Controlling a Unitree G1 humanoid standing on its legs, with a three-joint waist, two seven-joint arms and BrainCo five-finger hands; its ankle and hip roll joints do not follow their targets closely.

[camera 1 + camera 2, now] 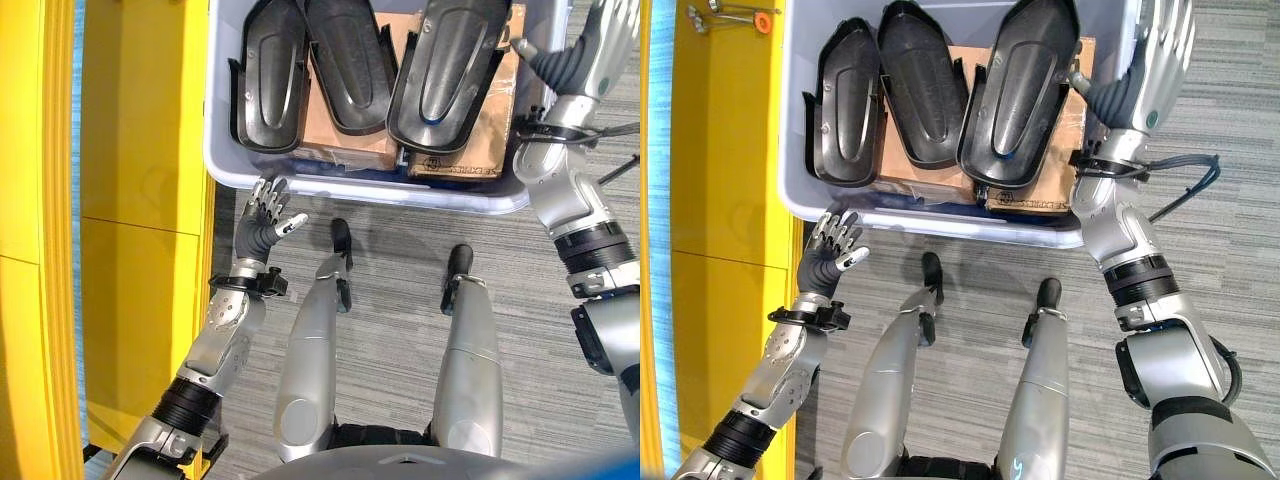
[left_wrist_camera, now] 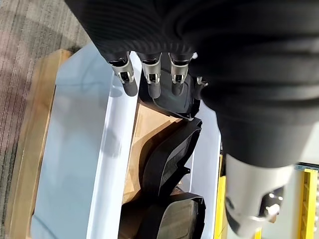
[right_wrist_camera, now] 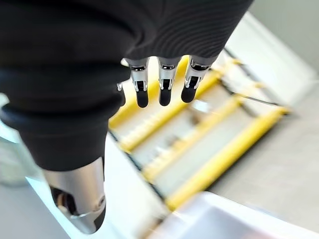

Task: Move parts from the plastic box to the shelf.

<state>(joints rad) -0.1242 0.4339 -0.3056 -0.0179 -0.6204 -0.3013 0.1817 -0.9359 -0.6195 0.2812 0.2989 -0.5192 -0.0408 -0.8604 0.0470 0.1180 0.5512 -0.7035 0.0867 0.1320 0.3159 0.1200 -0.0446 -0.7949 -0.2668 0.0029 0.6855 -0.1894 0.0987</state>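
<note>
plastic box [image 1: 350,190] far end cut off; shelf [image 3: 199,144] blurred behind right hand [image 3: 159,79].

1. Grey carpet [image 1: 400,290] with a fine streaked weave covers the floor, its lines running across the room.
2. A yellow surface [image 1: 140,200] made of flat panels stands along the left, with a seam across it about halfway down.
3. A narrow pale blue strip [image 1: 78,200] runs between two yellow uprights at the far left.
4. Some small metal pieces and an orange ring [image 1: 762,20] lie on the yellow top.
5. The light is even and bright, with soft shadows on the carpet.
</note>
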